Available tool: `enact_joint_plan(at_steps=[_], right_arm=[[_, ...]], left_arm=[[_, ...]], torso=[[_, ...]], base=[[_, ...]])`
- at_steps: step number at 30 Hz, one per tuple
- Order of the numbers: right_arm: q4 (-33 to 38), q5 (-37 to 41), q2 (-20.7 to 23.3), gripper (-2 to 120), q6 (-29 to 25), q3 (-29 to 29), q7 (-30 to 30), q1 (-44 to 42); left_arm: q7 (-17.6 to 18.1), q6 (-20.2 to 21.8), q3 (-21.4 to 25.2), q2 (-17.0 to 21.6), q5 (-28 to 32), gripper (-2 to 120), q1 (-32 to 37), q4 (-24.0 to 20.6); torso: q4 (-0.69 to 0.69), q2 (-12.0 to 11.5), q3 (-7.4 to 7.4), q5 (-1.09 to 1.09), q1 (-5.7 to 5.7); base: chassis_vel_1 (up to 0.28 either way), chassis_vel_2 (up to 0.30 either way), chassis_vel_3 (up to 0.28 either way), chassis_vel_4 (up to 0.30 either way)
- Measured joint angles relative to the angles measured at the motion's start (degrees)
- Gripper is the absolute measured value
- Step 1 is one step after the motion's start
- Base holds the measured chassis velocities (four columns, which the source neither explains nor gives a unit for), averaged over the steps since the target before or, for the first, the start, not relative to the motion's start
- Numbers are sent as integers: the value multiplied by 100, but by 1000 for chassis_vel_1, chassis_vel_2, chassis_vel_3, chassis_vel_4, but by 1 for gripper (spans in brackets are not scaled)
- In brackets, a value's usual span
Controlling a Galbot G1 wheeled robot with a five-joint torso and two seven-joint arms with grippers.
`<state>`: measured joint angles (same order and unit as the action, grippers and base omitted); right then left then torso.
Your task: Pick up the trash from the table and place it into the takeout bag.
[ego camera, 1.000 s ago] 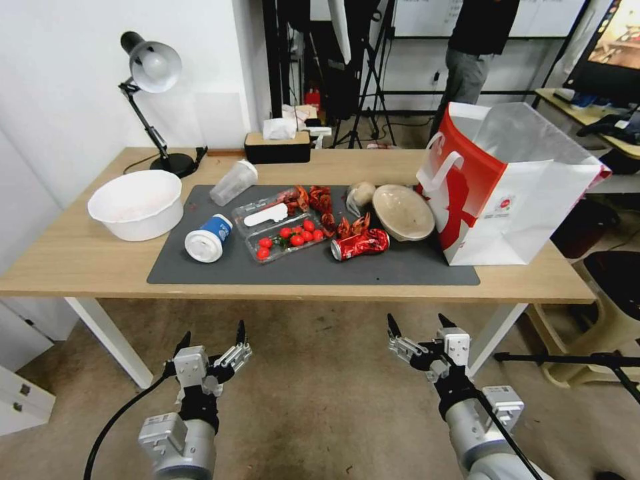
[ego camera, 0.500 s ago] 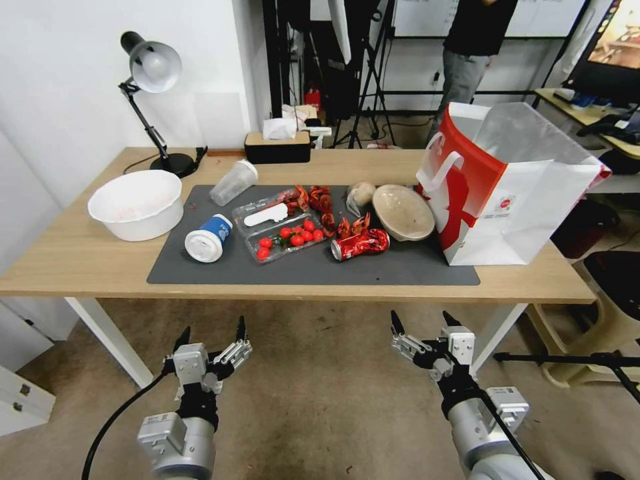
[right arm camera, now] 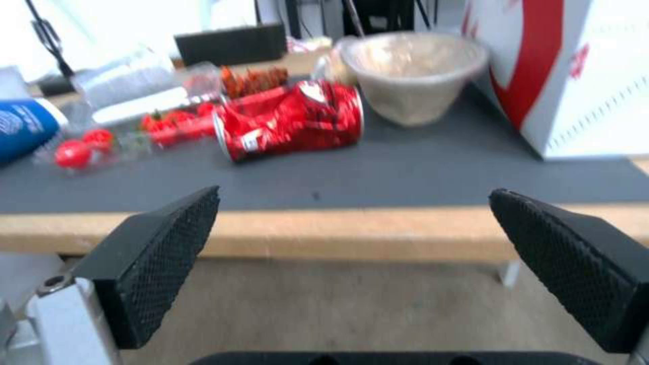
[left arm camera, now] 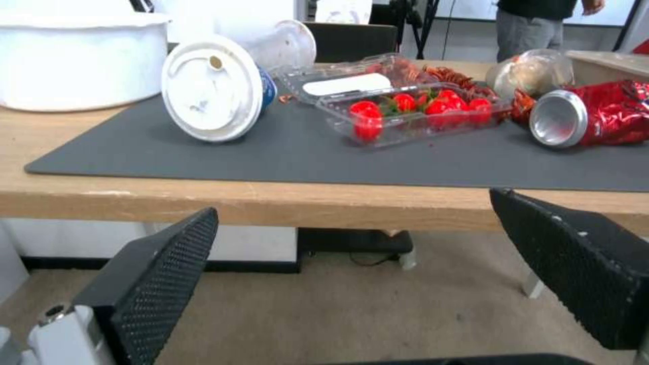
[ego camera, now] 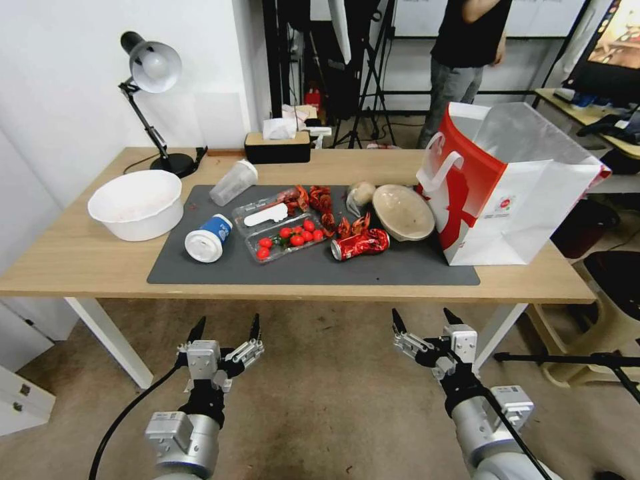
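Observation:
The trash lies on the dark grey mat (ego camera: 400,270) of the table (ego camera: 73,267): a crushed red can (ego camera: 360,244), a blue and white cup (ego camera: 208,238) on its side, a clear box of tomatoes (ego camera: 283,230), a clear plastic cup (ego camera: 233,182), red shells (ego camera: 320,198) and a beige bowl (ego camera: 403,212). The red and white takeout bag (ego camera: 507,193) stands open at the table's right end. My left gripper (ego camera: 227,327) and right gripper (ego camera: 424,317) hang open and empty in front of the table's front edge. In the right wrist view the can (right arm camera: 291,121) lies straight ahead.
A white bowl (ego camera: 137,203) sits on the table's left part, with a desk lamp (ego camera: 153,73) and a black tissue box (ego camera: 277,147) behind it. White table legs (ego camera: 110,340) stand beside the grippers. A dark stand (ego camera: 567,360) is on the floor at right.
My left gripper has shifted a little to the right and toward the table. The right gripper has barely moved. Nothing on the table has changed.

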<state>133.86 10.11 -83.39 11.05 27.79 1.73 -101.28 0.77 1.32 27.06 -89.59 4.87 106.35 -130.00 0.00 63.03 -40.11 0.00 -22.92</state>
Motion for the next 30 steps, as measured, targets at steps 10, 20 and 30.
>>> enact_joint_plan(at_steps=[10,20,30], right_arm=[[-197,360,633,100,-489,196,227,475],[-740,774,1062,100,-580,47,21,1268],[-371,4578,1320,100,435,-63,-2115,1989]], left_arm=[[14,-43,47,84,139,100,-273,106],[26,-9,124,80,107,100,-347,212],[16,-7,130,107,111,100,-379,231]], torso=[[-1,0,0,0,0],[0,0,-1,1,0],[1,0,0,0,1]], base=[[0,0,0,0],[0,0,0,0],[0,0,0,0]])
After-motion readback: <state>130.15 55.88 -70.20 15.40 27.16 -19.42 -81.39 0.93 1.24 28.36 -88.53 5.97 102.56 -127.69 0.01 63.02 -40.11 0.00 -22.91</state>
